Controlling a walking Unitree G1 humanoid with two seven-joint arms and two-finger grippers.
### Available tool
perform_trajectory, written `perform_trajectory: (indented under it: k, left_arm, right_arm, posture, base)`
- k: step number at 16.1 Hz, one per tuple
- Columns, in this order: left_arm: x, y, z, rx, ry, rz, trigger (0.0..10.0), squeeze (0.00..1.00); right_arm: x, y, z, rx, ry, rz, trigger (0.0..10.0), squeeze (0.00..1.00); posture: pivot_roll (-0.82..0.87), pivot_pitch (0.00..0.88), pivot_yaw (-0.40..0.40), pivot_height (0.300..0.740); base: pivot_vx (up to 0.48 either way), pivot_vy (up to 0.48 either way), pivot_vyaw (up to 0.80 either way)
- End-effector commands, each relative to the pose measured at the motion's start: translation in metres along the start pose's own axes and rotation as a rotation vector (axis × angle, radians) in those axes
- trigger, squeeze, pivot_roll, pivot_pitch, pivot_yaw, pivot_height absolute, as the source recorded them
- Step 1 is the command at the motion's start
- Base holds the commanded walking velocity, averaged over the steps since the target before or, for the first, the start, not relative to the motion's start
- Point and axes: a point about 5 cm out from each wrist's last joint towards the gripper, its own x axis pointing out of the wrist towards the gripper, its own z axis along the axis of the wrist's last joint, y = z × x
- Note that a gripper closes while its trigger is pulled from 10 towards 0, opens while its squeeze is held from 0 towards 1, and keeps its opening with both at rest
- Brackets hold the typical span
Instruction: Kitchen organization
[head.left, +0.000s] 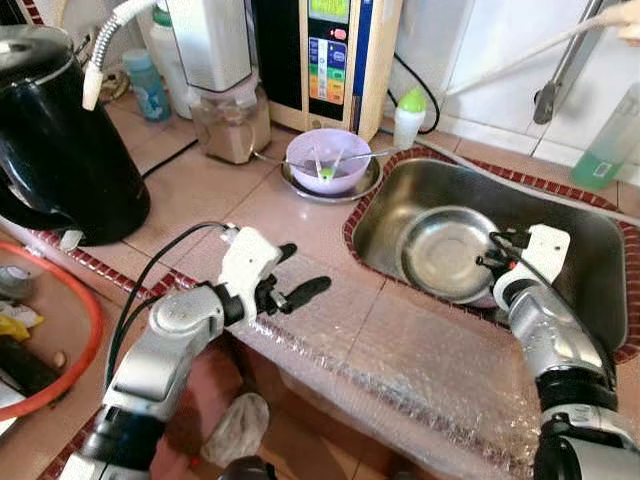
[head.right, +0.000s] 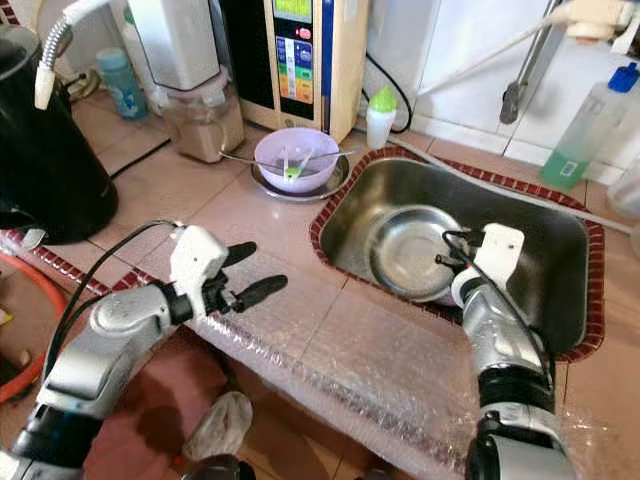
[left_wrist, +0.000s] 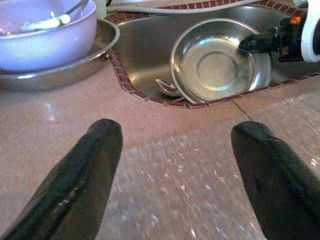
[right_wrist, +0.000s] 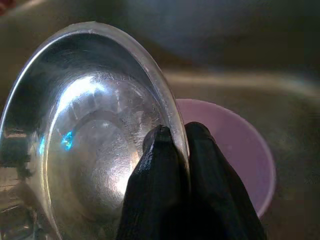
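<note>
In the sink (head.left: 590, 250), set into the right part of the tabletop (head.left: 300, 225), one steel bowl (head.left: 445, 255) stands tilted, and the right pincer (head.left: 493, 252) has its two fingers closed on the bowl's rim, one inside and one outside. The right wrist view shows one pink bowl (right_wrist: 235, 150) behind that rim; the left wrist view shows one spoon (left_wrist: 167, 89) lying on the sink floor beside the steel bowl. The left pincer (head.left: 305, 272) hovers over the tabletop's front edge, left of the sink, its two fingers spread wide and holding nothing. Bubble wrap (head.left: 400, 350) covers the front edge. Just left of the sink's back corner, one lilac bowl (head.left: 328, 160) sits in one steel plate (head.left: 365, 185). One black kettle (head.left: 60, 140) stands at the left edge. Along the back edge stand one small white bottle (head.left: 408, 118) with a green cap and, at the right, one green bottle (head.left: 610, 140).
</note>
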Motion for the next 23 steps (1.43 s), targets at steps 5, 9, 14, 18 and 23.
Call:
perform_trajectory:
  k: [5,9,14,18,23]
  left_arm:
    - [0.005,0.003,0.003,-0.002,0.030,-0.001,10.0,1.00]
    - [0.002,0.001,-0.001,-0.010,0.067,-0.004,10.0,1.00]
    - [0.000,-0.003,-0.007,-0.043,0.066,0.046,10.0,1.00]
    - [-0.004,0.014,-0.004,-0.091,0.000,0.216,10.0,1.00]
    - [-0.001,0.005,-0.013,-0.108,0.022,0.205,10.0,1.00]
  right_arm:
    - [0.005,0.019,-0.019,-0.005,0.037,-0.082,10.0,0.67]
    - [0.005,0.031,-0.031,0.030,0.061,-0.076,10.0,1.00]
    - [0.003,0.036,-0.013,-0.027,-0.113,-0.055,10.0,1.00]
    - [-0.007,0.063,-0.003,-0.062,-0.228,0.079,10.0,1.00]
    - [-0.010,0.051,-0.006,-0.025,-0.230,0.022,10.0,1.00]
  posture:
    - [0.04,0.000,0.046,0.740]
    - [0.07,0.000,0.025,0.740]
    - [0.06,0.000,0.017,0.740]
    - [0.04,0.000,0.016,0.740]
    - [0.03,0.000,0.011,0.740]
  base:
    - [0.000,0.000,0.00]
    - [0.000,0.000,0.00]
    - [0.000,0.000,0.00]
    - [0.000,0.000,0.00]
    - [0.000,0.000,0.00]
